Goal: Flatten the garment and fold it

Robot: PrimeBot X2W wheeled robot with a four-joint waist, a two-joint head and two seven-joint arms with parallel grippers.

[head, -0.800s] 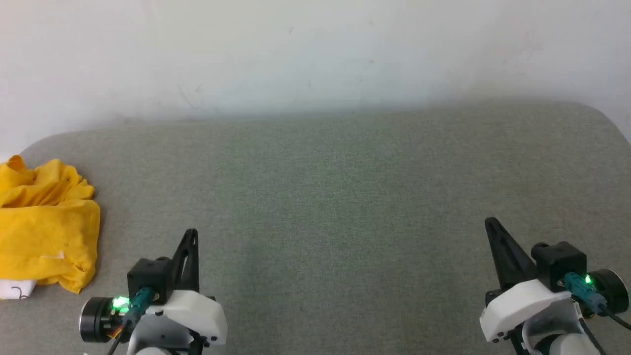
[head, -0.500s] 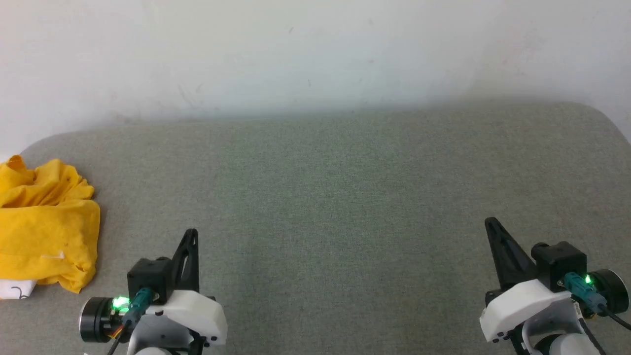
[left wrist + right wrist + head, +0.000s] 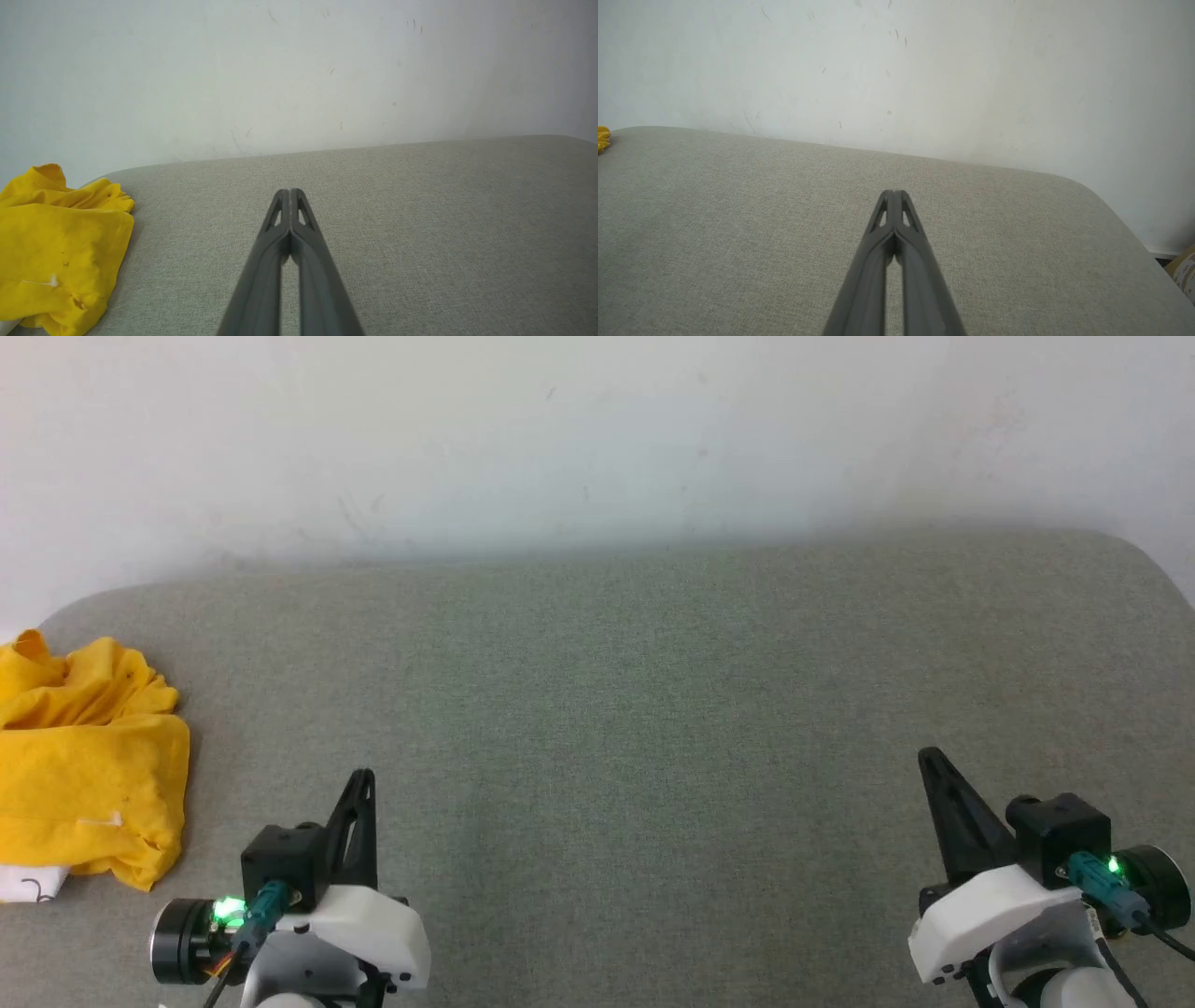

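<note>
**Head view.** The shirt (image 3: pixel 89 765) lies in a crumpled yellow heap at the far left of the grey pad (image 3: pixel 653 709), and the frame edge cuts part of it off. A white patch with a black mark peeks out at its near bottom edge. The rest of the print is folded out of sight. The left gripper (image 3: pixel 362 777) and right gripper (image 3: pixel 927 756) sit low by the near edge, 1 on each side, pointing toward the wall (image 3: pixel 597 429). Each pair of fingers is pressed together on nothing. This looks like a rest pose, so I judge that the flattening has not begun. The broad stretch of pad between the 2 arms is probably where the shirt is meant to be spread.

**Left wrist view.** The left gripper's fingers meet at the tips (image 3: pixel 290 192), with only a thin slit lower down. The shirt (image 3: pixel 56 247) sits off to their left, near but apart, its folds bunched toward the wall. Being the closer arm, the left probably reaches first, and its fingers must part before they can pinch an edge.

**Right wrist view.** The right gripper (image 3: pixel 893 193) is likewise closed, tip to tip, above the pad. A sliver of shirt (image 3: pixel 602 138) shows at the left edge, well apart from it. To share a 2-handed spread, the shirt likely has to be dragged toward the middle.
</note>
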